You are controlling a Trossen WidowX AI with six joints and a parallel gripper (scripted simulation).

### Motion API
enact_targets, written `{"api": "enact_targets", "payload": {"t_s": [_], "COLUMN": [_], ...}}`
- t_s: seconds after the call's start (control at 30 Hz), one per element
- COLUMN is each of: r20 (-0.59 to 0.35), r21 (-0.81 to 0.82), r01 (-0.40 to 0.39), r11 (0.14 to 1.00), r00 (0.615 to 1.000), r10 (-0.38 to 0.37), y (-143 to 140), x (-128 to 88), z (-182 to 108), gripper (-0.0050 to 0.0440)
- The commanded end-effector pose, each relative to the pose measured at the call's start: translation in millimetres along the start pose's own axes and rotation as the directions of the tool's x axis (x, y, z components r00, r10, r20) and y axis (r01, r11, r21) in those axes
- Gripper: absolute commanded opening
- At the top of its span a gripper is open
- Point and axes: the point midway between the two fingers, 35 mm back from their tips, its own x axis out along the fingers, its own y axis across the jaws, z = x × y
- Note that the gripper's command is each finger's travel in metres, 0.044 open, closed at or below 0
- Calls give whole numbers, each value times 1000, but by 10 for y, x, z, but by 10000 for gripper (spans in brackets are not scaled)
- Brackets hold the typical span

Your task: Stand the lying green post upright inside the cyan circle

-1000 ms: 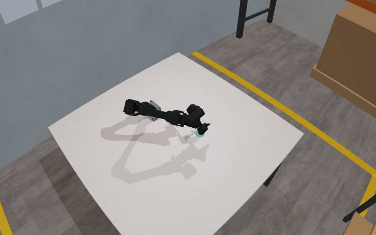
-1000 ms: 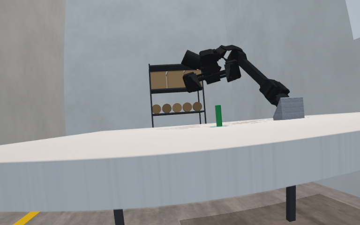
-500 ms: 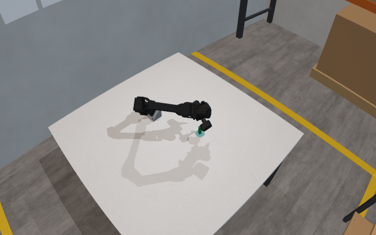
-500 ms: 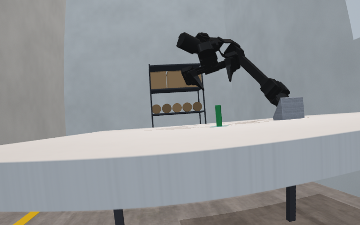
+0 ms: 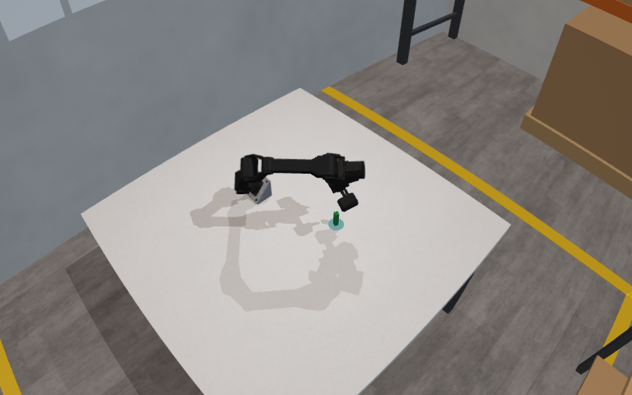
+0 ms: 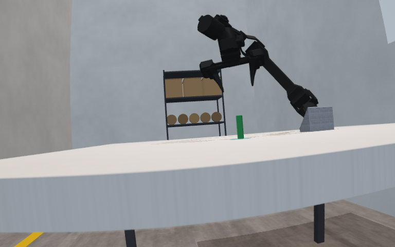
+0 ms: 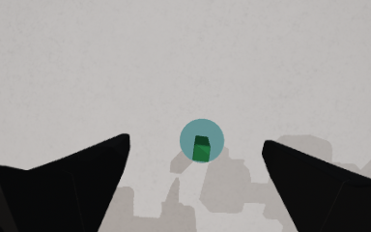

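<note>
The green post point(image 5: 335, 217) stands upright on the white table, with its base inside the cyan circle point(image 5: 336, 226). In the exterior view the post point(image 6: 239, 126) stands straight and alone, well below the arm. The wrist view looks straight down on the post's top point(image 7: 201, 148), which sits within the cyan circle. My gripper point(image 6: 236, 83) hangs high above the post, its fingers wide open and empty, one finger on each side in the wrist view point(image 7: 195, 145).
The arm's grey base block point(image 6: 317, 119) stands on the table behind the post. A shelf with boxes and rolls point(image 6: 193, 103) stands beyond the table. A large cardboard box point(image 5: 589, 83) and yellow floor lines point(image 5: 471, 178) lie off the table.
</note>
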Motion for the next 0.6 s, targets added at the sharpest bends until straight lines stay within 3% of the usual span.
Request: {"api": "enact_targets", "payload": {"t_s": [0.0, 0.07, 0.27, 0.57], "r20": [-99, -99, -224, -228], "r21": [-10, -10, -60, -63], "r01": [57, 57, 129, 135], "r11": [998, 998, 990, 989], "r00": [993, 993, 965, 963], "r10": [-58, -58, -139, -145], "y": [-14, -14, 14, 13], "x": [-173, -173, -342, -352], "z": [27, 27, -7, -3], "gripper": [400, 400, 400, 400]}}
